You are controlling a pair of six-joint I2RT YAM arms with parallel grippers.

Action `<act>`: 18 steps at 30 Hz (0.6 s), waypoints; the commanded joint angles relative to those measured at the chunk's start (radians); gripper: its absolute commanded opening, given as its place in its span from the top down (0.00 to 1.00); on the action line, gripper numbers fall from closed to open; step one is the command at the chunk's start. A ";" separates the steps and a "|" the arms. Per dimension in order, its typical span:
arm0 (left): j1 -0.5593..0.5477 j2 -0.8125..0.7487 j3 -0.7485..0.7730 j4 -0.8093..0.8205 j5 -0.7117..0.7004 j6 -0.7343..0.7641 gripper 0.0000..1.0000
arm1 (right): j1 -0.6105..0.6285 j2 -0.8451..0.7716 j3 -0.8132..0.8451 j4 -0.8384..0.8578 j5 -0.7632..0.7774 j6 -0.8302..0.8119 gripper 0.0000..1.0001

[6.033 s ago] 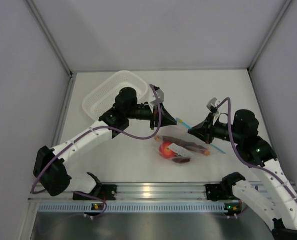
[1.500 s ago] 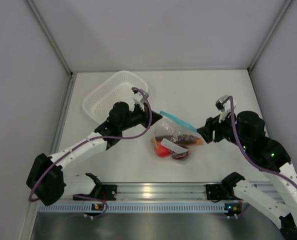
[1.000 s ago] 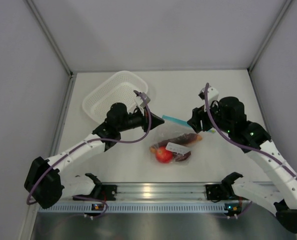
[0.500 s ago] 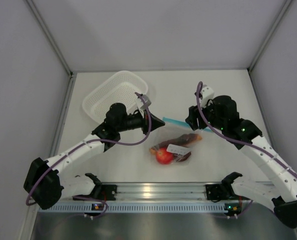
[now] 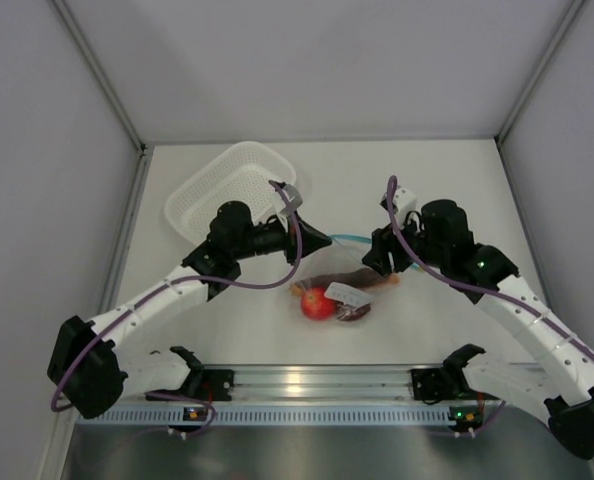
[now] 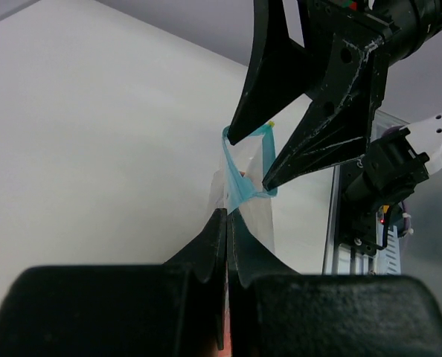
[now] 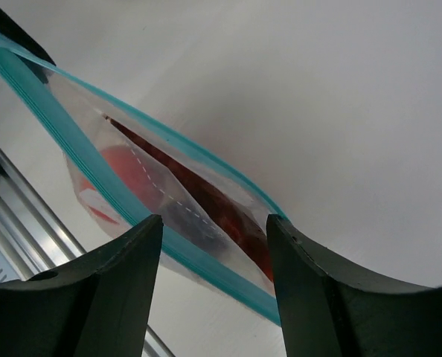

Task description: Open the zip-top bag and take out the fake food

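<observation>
**A:** Where is the zip-top bag [image 5: 362, 292]?

**B:** Over the tabletop [image 5: 427, 190], right of the white basket [image 5: 222, 180] and nearer the arms' bases than the basket is. It does not touch the basket. Its blue zip strip [image 5: 349, 240] is the edge closest to the basket's level. The rest of the bag trails away from the basket toward the near rail.

**A:** And the fake food [image 5: 317, 303]?

**B:** It is inside the bag, at the end farthest from the basket. Red, dark brown and orange pieces show through the clear plastic.

**A:** What is the left gripper [image 6: 226, 223] doing?

**B:** It reaches out from just beside the basket's right corner. Its jaws are pressed together on the bag's edge at the zip strip, with clear plastic and blue strip coming out from between them.

**A:** And the right gripper [image 6: 247, 160]?

**B:** It meets the bag on the side away from the basket. Its jaws stand apart with the zip strip running between them. The right wrist view shows the strip's two halves spread into an open mouth. Whether either jaw touches the strip cannot be told.
</observation>
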 commanded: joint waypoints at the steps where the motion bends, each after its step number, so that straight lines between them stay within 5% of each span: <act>1: -0.003 0.006 0.058 0.073 0.034 0.005 1.00 | -0.006 -0.029 -0.002 0.008 -0.058 -0.016 0.40; 18: -0.001 0.068 0.144 0.007 0.200 0.039 1.00 | -0.006 -0.095 -0.014 0.093 0.156 -0.068 0.41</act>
